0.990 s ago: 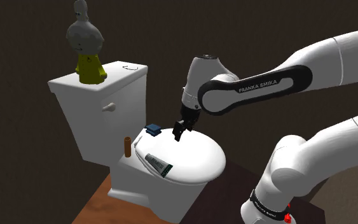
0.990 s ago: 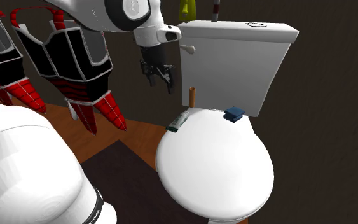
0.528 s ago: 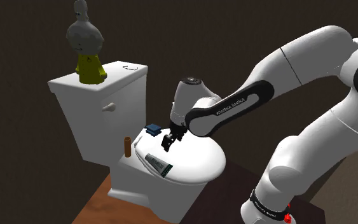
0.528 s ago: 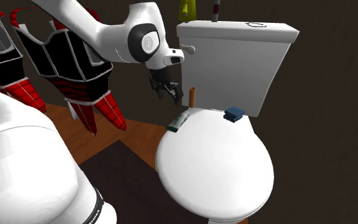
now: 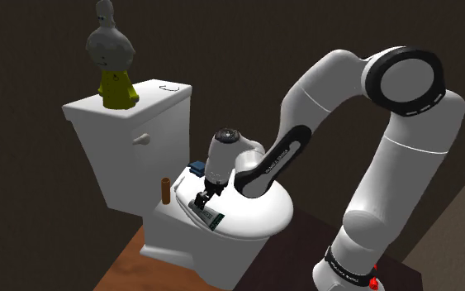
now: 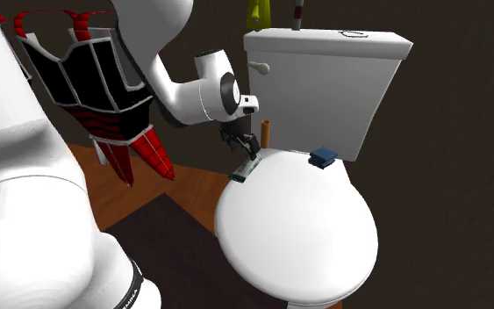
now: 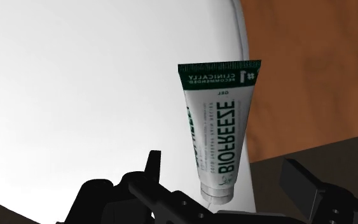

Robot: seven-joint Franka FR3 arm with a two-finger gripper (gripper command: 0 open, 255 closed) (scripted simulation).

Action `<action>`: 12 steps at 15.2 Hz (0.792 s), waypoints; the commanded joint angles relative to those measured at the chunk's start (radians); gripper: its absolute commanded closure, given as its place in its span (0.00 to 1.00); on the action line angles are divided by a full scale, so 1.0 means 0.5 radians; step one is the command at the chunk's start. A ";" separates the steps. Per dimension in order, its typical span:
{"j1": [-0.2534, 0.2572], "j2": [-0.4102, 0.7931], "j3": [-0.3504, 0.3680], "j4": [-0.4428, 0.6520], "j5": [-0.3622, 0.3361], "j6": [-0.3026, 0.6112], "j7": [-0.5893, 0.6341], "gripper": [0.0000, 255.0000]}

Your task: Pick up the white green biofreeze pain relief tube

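Observation:
The white and green Biofreeze tube [image 7: 217,127] lies flat on the rim of the white toilet lid [image 5: 255,207], near the side edge. In the shoulder view the tube [image 5: 208,213] sits just below my black gripper [image 5: 200,198]. In the second exterior view the gripper [image 6: 247,147] hangs right above the tube [image 6: 247,168]. In the wrist view my gripper [image 7: 228,184] is open: its fingers [image 7: 152,168] stand apart on either side of the tube's cap end without touching it.
A small blue object [image 5: 197,168] lies at the back of the lid and a brown cylinder [image 5: 165,190] stands beside it. The white tank [image 5: 131,140] carries a yellow and grey figure [image 5: 112,58]. Brown floor [image 7: 311,63] lies beside the toilet.
The arm has swung down and toward the shoulder view's left. The gripper went from higher up beside the lid to just over the tube. The tube has not moved.

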State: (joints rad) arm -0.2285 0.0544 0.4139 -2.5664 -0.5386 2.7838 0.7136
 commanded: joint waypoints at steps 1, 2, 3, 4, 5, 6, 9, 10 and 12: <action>0.023 0.192 -0.068 0.100 -0.401 0.049 0.331 0.00; 0.065 0.289 -0.126 0.165 -0.568 0.059 0.475 0.00; 0.084 0.294 -0.146 0.169 -0.573 0.062 0.481 0.00; 0.101 0.325 -0.170 0.179 -0.629 0.075 0.528 0.00; 0.117 0.355 -0.193 0.190 -0.684 0.087 0.575 0.00; 0.133 0.386 -0.217 0.202 -0.738 0.099 0.623 0.00; 0.186 0.478 -0.290 0.240 -0.897 0.135 0.763 0.00; 0.214 0.526 -0.328 0.262 -0.978 0.152 0.836 0.00; 0.216 0.526 -0.330 0.262 -0.978 0.153 0.835 0.00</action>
State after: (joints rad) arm -0.1240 0.3127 0.2536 -2.4372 -1.0167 2.8577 1.1214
